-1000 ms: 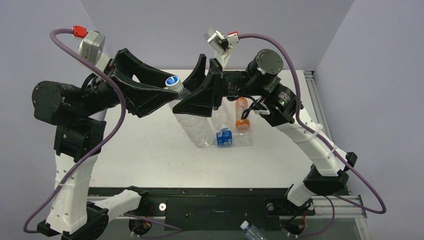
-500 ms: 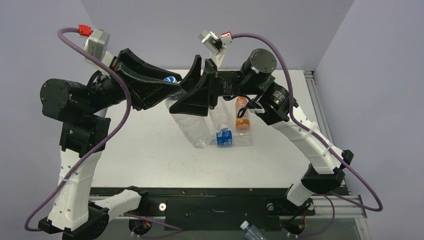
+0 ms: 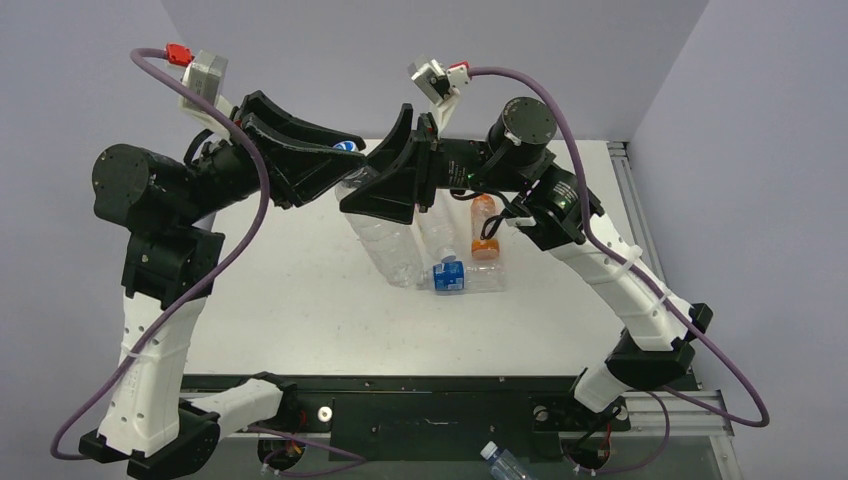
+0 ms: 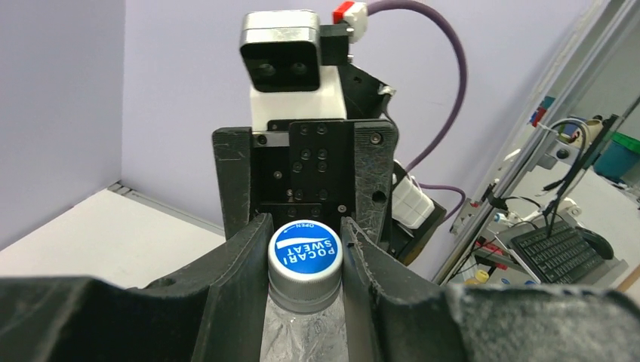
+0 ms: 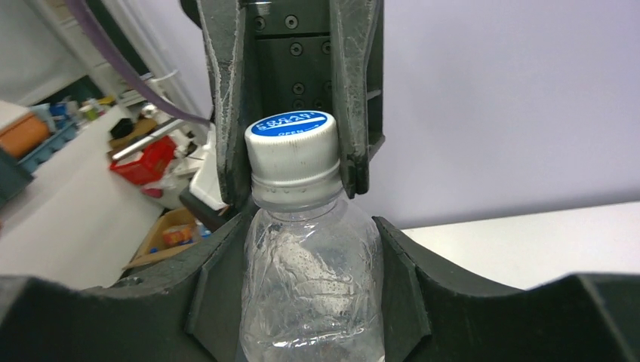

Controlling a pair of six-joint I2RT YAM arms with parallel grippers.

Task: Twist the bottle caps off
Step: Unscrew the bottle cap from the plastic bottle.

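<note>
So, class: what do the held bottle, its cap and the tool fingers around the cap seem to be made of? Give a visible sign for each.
Bottle: thin clear plastic, glossy; it is see-through with crinkled walls. Cap: opaque plastic, with a whitish ridged skirt and a printed blue top. Left tool's fingers: black and matte, likely printed plastic; their faces look rough and scuffed.

Cap (image 4: 305,255) atop bottle (image 5: 313,279), inside L gripper (image 4: 304,228).

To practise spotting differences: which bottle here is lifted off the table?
The clear bottle, left claw on its blue-topped cap, right claw gripping its body; the orange bottle and blue-labelled bottle rest on the table.
</note>
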